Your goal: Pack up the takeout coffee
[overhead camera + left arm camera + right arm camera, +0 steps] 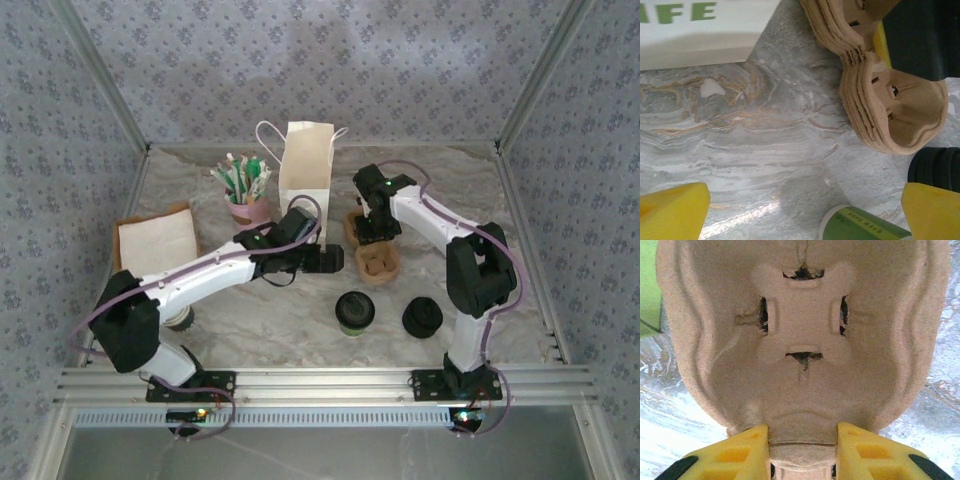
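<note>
Front-centre on the surface [290, 322], the coffee cup [354, 312] is sitting upright and lidded, probably light but thin-walled and crushable, so I'm favouring a gentle mid-wall grip; left hand [335, 258] is hanging spread near it, right hand [802, 449] is closing on the cardboard tray [802, 335] rim.

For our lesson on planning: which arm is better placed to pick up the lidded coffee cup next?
Left, probably. The left tool is open and empty, close to the coffee cup; the right tool is closing on the pulp carrier.
</note>
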